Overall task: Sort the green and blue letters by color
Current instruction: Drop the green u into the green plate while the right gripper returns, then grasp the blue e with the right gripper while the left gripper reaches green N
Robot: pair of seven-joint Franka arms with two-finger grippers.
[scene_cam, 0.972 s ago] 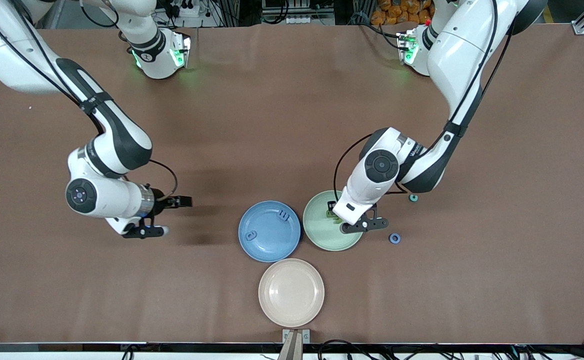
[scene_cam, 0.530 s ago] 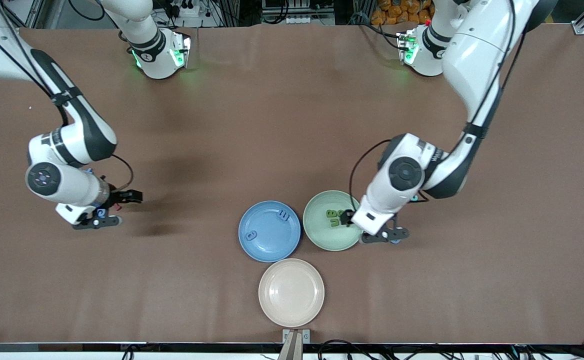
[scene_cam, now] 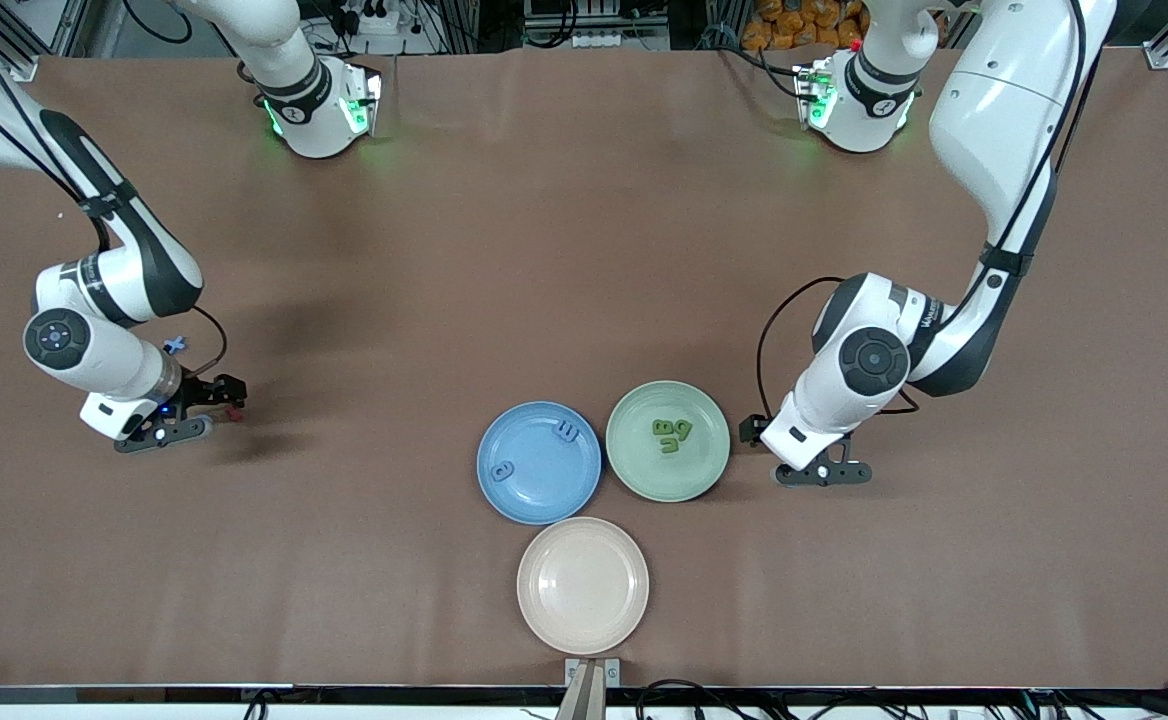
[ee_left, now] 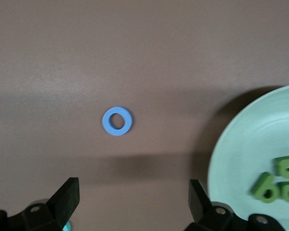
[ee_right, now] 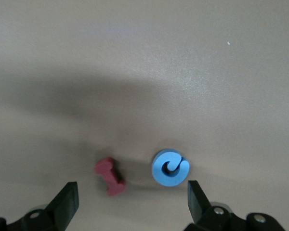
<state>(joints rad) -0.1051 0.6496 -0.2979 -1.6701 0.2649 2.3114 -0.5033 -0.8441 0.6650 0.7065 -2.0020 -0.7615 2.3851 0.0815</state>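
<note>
**Both grippers spread wide, nothing held**

I see a brown table point(scene_cam: 544, 250). My left gripper point(ee_left: 132, 204), fingers wide, hovers over a blue ring letter point(ee_left: 117, 121) lying flat beside the green plate point(scene_cam: 634, 470), which holds green letters point(scene_cam: 671, 435). My right gripper point(ee_right: 132, 202), equally wide, hovers above a blue curled letter point(ee_right: 170, 167) and red letter point(ee_right: 110, 176).

A brown desk point(scene_cam: 564, 260) is carrying three plates grouped close together. The blue plate point(scene_cam: 514, 490) and the green plate point(scene_cam: 709, 455) are sitting side by side, the green one toward the left arm's end. A beige plate point(scene_cam: 582, 585) is lying nearer the front camera. A small red letter point(ee_right: 110, 176) is resting on the desk.
</note>
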